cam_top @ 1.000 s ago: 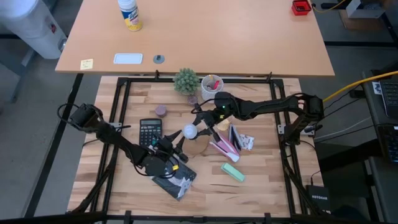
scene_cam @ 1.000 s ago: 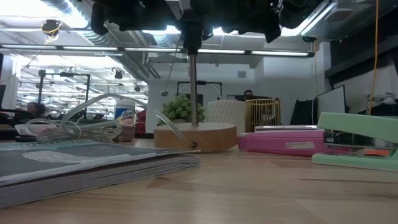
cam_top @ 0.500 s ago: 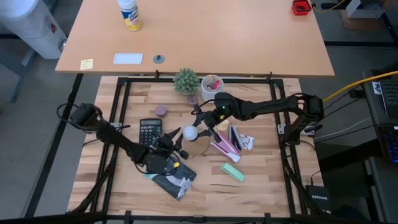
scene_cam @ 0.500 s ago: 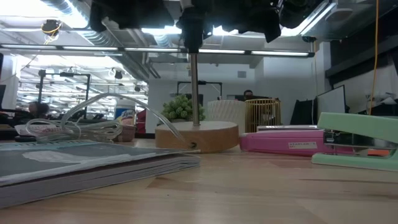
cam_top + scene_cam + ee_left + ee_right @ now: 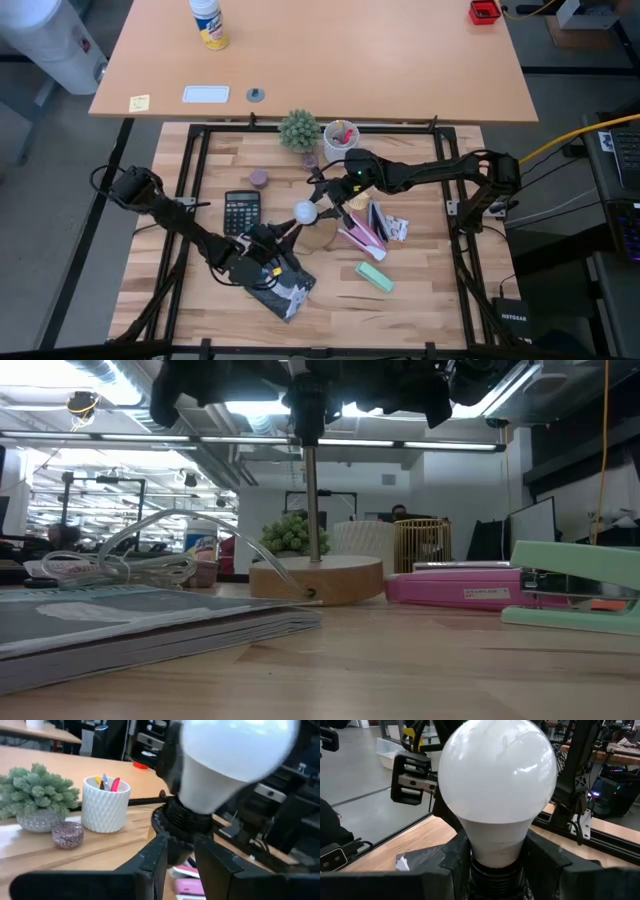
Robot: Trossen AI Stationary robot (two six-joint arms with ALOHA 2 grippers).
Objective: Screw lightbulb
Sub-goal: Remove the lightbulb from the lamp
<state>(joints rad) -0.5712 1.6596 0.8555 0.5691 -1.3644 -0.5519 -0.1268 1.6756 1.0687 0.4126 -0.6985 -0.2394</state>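
High view | calculator [image 5: 241, 212] keys unreadable | bottle [image 5: 209, 22] label illegible

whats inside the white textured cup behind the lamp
The white textured cup beside the small green potted plant holds pens, with yellow, blue and pink tips poking above its rim. Their lower parts and anything deeper are hidden by the cup's wall.

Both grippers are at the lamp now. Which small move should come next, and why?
Probably the left gripper, just short of the black socket, should move in to grip it, as it holds nothing yet; the right gripper keeps still, steadying the lamp.
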